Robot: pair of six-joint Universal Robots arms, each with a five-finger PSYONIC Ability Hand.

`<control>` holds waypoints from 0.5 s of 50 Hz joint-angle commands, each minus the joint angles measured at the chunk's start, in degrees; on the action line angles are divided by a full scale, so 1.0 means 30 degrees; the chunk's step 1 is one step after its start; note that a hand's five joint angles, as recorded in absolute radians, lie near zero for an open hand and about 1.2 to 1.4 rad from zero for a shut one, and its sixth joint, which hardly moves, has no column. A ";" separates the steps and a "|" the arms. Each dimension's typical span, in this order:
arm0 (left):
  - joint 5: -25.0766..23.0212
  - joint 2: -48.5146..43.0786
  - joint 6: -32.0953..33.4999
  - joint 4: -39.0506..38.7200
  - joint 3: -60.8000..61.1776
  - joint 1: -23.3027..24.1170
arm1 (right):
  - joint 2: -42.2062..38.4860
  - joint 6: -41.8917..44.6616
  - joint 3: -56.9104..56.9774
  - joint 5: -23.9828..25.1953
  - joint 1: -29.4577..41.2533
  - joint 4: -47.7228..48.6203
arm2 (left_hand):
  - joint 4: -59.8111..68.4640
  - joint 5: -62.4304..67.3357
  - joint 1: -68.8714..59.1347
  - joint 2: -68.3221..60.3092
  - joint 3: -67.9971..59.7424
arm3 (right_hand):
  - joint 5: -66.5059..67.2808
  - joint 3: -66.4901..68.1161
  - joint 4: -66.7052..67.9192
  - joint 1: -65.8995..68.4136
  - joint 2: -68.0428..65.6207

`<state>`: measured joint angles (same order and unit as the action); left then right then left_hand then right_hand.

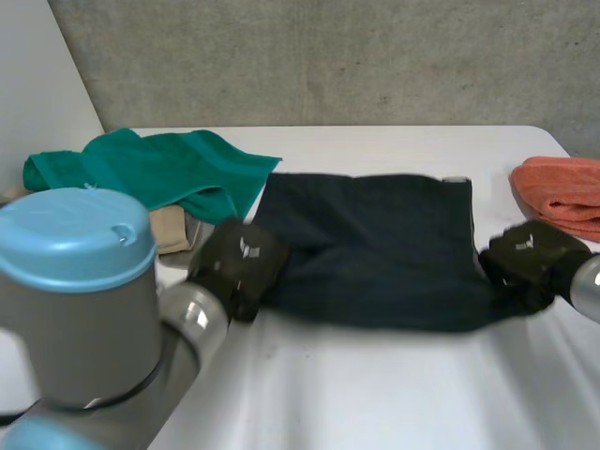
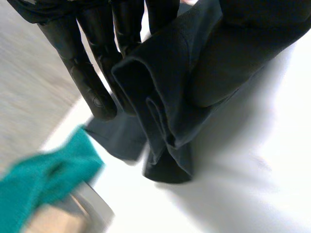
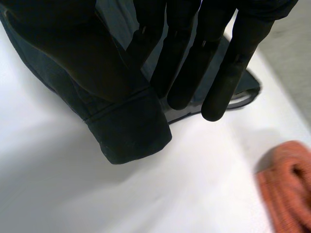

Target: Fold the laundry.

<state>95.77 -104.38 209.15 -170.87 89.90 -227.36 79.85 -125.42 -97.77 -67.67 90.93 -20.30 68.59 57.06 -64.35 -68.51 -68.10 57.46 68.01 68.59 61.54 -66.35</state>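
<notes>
Holding the dark garment mid-table: left hand pinches its near-left corner, right hand its near-right hem, straight fingers against thumb. Likely risks: shallow pinch slips on lift; bunched left corner folds crooked; uneven travel drags cloth into green towel.

The white worktop runs back to a grey wall (rough, speckled). A pale panel stands at its left.
</notes>
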 commanded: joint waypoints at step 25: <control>-0.0194 -1.0025 0.2761 -0.8165 -0.9365 -0.2758 | -0.6105 -0.3165 0.5720 -0.2227 0.2940 0.8433 | 0.3802 0.4314 -0.5217 -0.3830 -0.3967 | 0.4180 0.3998 0.3802 0.6154 -0.4548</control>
<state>95.32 -125.41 212.22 -185.35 70.11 -234.13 70.91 -133.05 -88.51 -68.69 94.39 -5.08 68.62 57.56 -64.37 -68.54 -68.10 57.89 68.14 68.63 61.54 -66.35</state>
